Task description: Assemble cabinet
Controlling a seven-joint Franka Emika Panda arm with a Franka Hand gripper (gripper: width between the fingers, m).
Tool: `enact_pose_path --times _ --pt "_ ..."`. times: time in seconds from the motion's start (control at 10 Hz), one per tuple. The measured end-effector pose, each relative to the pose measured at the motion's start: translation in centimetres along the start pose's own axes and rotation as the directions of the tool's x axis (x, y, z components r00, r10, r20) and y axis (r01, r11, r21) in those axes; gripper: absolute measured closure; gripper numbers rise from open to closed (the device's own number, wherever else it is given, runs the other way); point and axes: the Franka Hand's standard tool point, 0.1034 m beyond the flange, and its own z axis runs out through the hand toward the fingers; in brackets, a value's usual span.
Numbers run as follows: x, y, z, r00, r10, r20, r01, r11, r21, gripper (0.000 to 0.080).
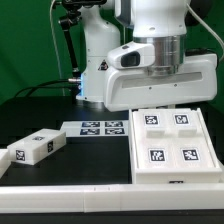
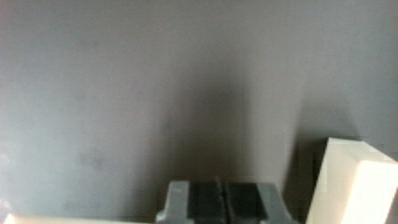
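Assembly at a late stage, as I judge it from my station. The cabinet (image 1: 170, 142), a large white plastic box with two tagged doors, lies flat on the black table (image 1: 35, 112) toward the exterior view's right, just beside the marker board (image 1: 98, 127); a small loose white block bearing black-and-white tags (image 1: 36, 148) lies well apart toward the exterior view's left, not yet joined. The arm's white wrist housing (image 1: 160, 55) hangs over the cabinet's far edge; in the wrist view the fingers (image 2: 192, 203) are pressed together on nothing, with a white edge (image 2: 356, 180) near them. Fitting the loose block appears to remain; I see no other parts.
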Motion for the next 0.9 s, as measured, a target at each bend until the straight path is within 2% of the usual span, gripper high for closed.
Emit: enact_pose_path --times 0.4,0.6,0.9 --pt "0.0 0.1 -0.1 1.0 -0.009 0.008 0.009 1.0 0.0 0.0797" --pt "0.9 1.1 -2.7 0.999 -0.026 0.034 0.026 1.0 -0.004 0.0797" --pt "1.8 1.4 -4.6 0.999 -0.023 0.041 0.023 1.0 -0.006 0.0797"
